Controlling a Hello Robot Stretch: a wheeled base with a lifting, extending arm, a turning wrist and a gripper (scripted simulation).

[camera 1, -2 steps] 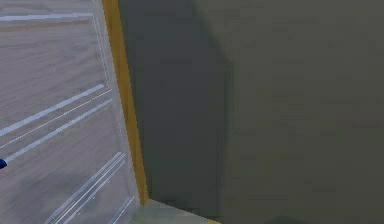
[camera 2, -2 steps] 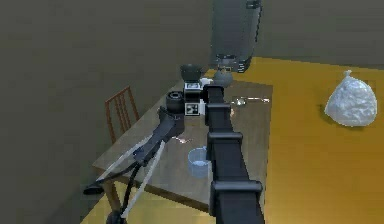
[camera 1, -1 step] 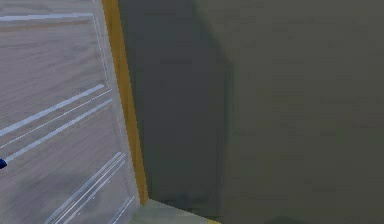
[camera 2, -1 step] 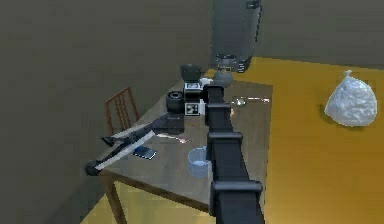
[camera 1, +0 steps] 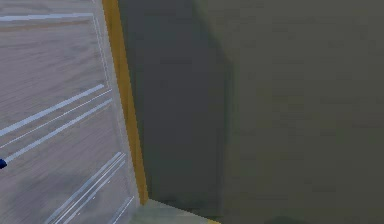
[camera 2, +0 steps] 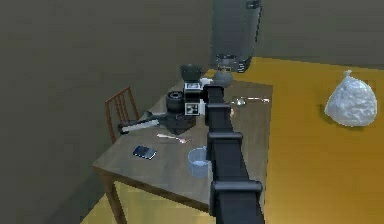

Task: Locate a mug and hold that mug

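One pale cup (camera 2: 198, 160), one table (camera 2: 165, 172), one chair (camera 2: 121, 104), one gripper (camera 2: 130, 127), cannot tell whether holding anything.

A pale bluish cup (camera 2: 198, 160) stands upright near the front edge of the wooden table (camera 2: 160, 172).

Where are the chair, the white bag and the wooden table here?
chair (camera 2: 121, 103): arm side view, on its backrest.
white bag (camera 2: 350, 101): arm side view, on the bag's middle.
table (camera 2: 160, 170): arm side view, on bare tabletop near its front edge.
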